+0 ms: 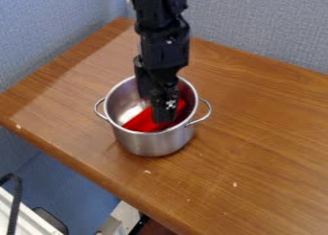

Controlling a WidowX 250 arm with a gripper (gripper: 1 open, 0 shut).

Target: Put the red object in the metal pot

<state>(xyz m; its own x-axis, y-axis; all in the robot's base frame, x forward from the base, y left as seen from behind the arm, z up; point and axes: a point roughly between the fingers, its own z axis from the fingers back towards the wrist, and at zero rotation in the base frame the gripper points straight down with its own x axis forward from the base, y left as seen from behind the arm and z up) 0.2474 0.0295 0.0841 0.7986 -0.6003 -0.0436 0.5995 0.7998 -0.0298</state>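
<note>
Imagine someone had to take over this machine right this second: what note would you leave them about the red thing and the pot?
Gripper: open, pointing straight down inside the metal pot, fingers low between its walls.
Red object: down in the pot, at the bottom; whether the fingers touch it cannot be told.
Pot: upright on the wooden table, near the middle.
Done: the red object appears to be in the pot and released.
Left: probably only lifting the arm straight up, clear of the rim, without snagging the pot.

Test or lab corner, not a lived-in kitchen. Small wooden table (pixel 256 114) pushed against a blue-grey fabric partition wall (pixel 58 18); black robot arm (pixel 163 33) mounted above, single metal pot (pixel 153 133) as prop.
</note>
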